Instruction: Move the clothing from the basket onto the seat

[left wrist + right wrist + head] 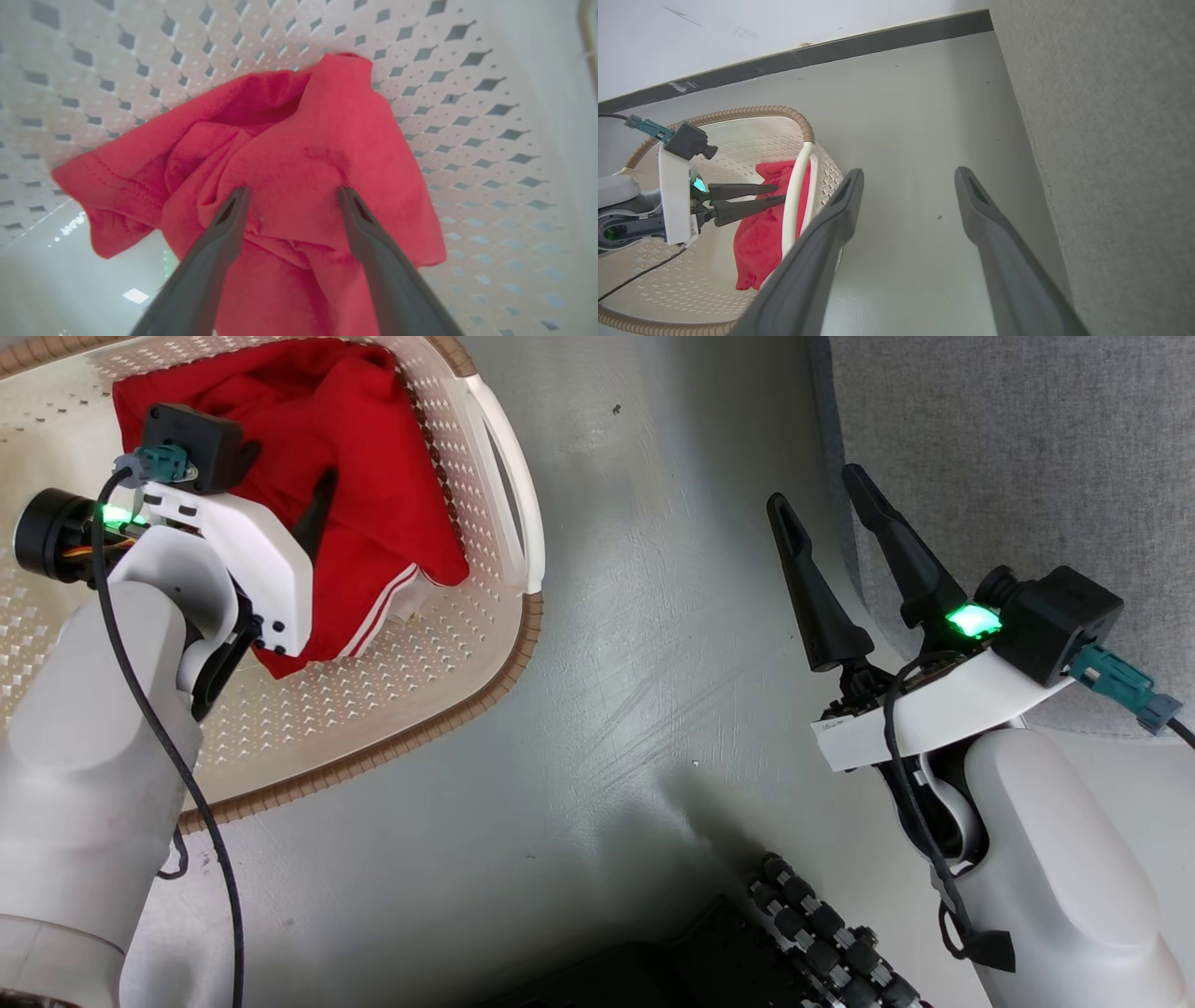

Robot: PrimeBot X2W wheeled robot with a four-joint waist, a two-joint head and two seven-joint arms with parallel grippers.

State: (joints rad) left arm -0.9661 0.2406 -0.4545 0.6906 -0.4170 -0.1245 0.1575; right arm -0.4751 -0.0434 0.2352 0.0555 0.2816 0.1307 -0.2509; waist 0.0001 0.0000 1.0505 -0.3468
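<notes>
In the basket (pixel 439 658): left pincer (pixel 292 193) spread over clothing (pixel 327 140) | right pincer (pixel 816 488) spread, beside seat (pixel 1027 429)

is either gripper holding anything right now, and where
Nothing is held: the left gripper is open over the red clothing in the basket, the right gripper open and empty.

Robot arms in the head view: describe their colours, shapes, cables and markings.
Both forearms are pale grey shells. Each white wrist plate carries a black boxy camera, teal plug, green light and black cable. The left gripper and right gripper have two long, tapered dark fingers.
</notes>
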